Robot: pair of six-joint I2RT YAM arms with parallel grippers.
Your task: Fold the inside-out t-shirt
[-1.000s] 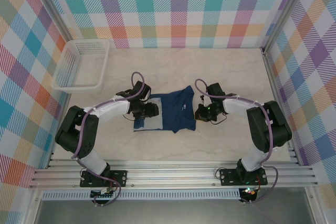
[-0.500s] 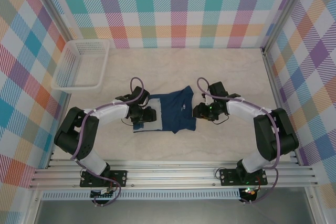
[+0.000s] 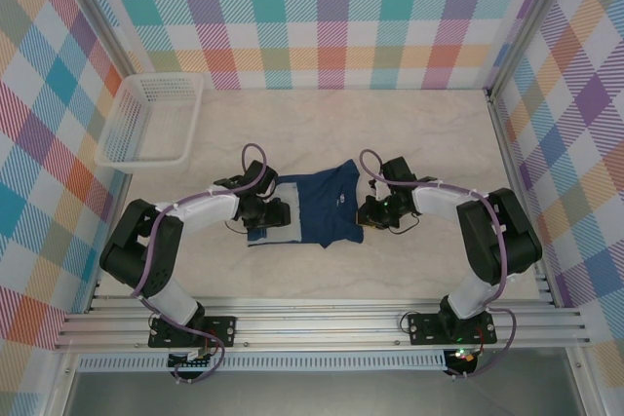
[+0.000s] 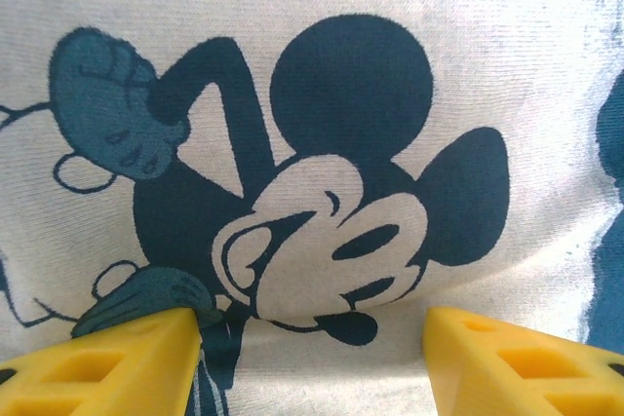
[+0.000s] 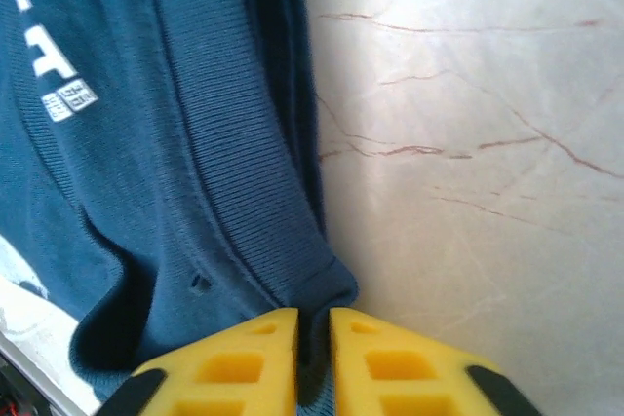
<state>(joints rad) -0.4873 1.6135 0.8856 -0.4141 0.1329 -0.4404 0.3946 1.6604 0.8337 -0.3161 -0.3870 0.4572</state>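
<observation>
Grip on t-shirt (image 3: 327, 211)
My right gripper (image 5: 314, 328) seemingly pinches its 3 o'clock edge; left gripper (image 4: 310, 338) gapes, empty.

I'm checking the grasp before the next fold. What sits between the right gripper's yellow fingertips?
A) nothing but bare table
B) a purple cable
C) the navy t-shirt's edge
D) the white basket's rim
C: in the right wrist view, the right gripper has its fingertips nearly together on a bunched corner of the t-shirt, right beside the bare table.
</observation>
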